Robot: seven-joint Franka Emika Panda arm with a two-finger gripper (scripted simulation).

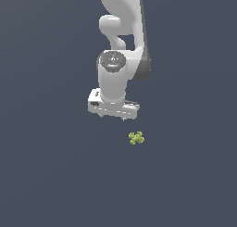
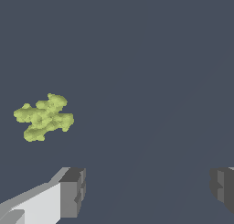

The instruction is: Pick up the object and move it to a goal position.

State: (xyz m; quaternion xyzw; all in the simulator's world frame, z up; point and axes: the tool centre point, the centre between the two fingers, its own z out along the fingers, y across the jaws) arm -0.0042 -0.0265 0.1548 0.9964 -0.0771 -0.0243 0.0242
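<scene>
Though tiny, the object (image 1: 136,138) is yellow-green, lumpy, cross-lobed.

One robot arm (image 1: 121,45) with one white gripper (image 1: 113,118) that has two dark-tipped fingers (image 2: 73,193). One small yellow-green lumpy object (image 1: 136,138) lies on one dark floor (image 1: 46,175).

Claw (image 1: 113,117) downward, fingers (image 2: 72,192) apart
</scene>
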